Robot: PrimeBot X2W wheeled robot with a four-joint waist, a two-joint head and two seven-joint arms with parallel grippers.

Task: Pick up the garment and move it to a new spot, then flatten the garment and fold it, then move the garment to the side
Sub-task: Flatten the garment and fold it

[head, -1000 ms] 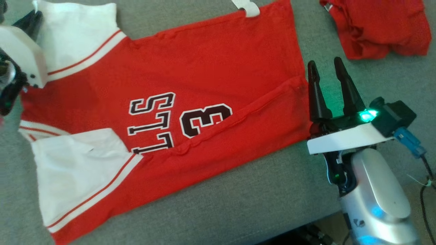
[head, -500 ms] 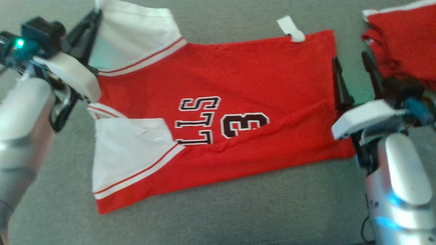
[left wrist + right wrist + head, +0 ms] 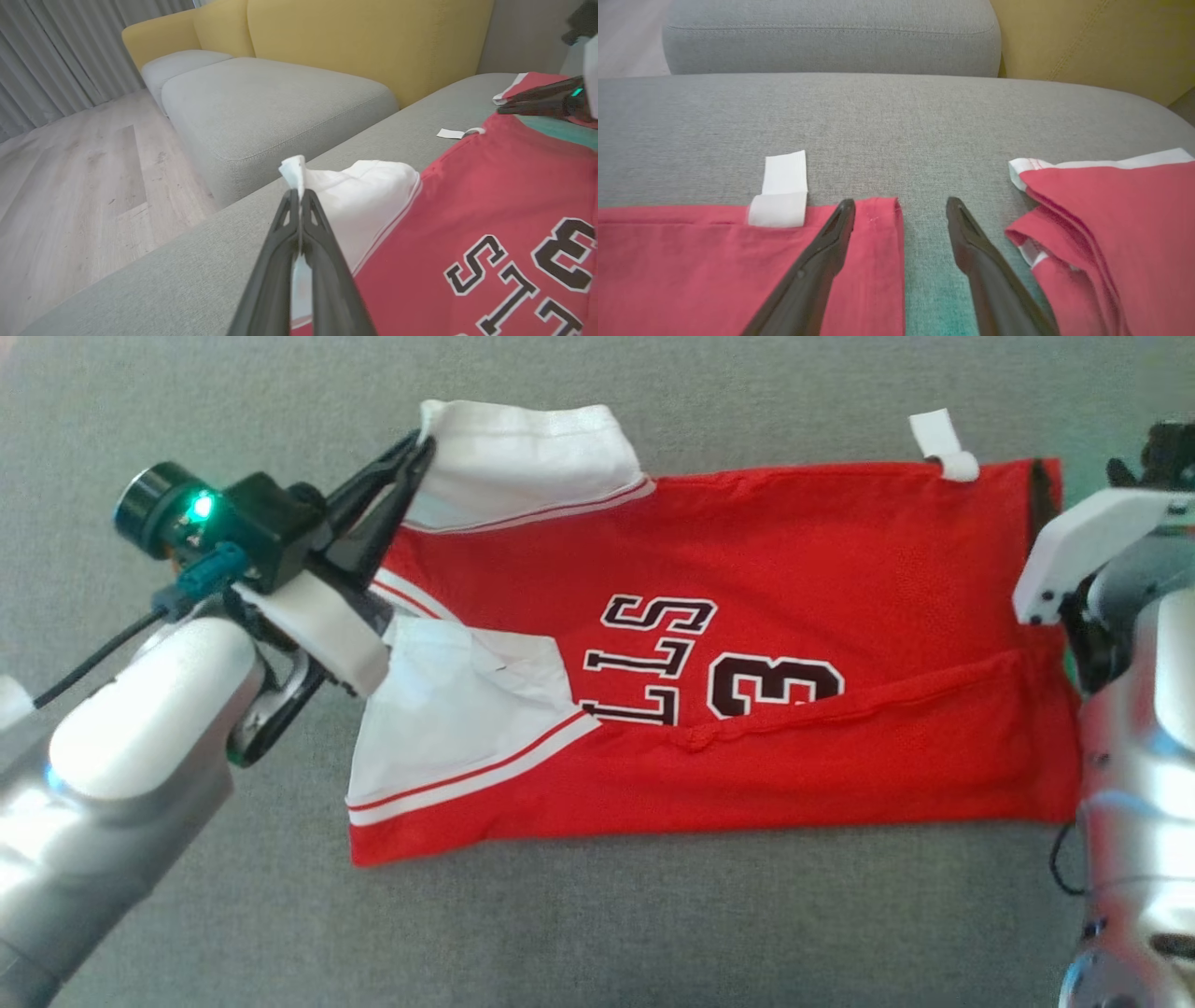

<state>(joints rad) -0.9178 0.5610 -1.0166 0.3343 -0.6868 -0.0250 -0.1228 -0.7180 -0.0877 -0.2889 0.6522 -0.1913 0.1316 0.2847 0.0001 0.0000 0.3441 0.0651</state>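
two grips needed: left gripper [image 3: 422, 441] is pinching the white sleeve [image 3: 532, 453] of the red mesh jersey [image 3: 840, 551]; right gripper [image 3: 901, 205] is hovering wide astride the hem [image 3: 885, 242], so clamp there before tensioning.

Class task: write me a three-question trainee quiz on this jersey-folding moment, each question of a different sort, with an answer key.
1. True or false: the left gripper is shut on the white sleeve of the red jersey.
2. Multiple choice: the right gripper is
A. open, one finger over the jersey's hem, the other over the grey cushion
B. shut on a white tag
C. lifting a second garment
3. Short answer: which digit is printed on the jersey?

Key: 1 true; 2 A; 3 the digit 3.
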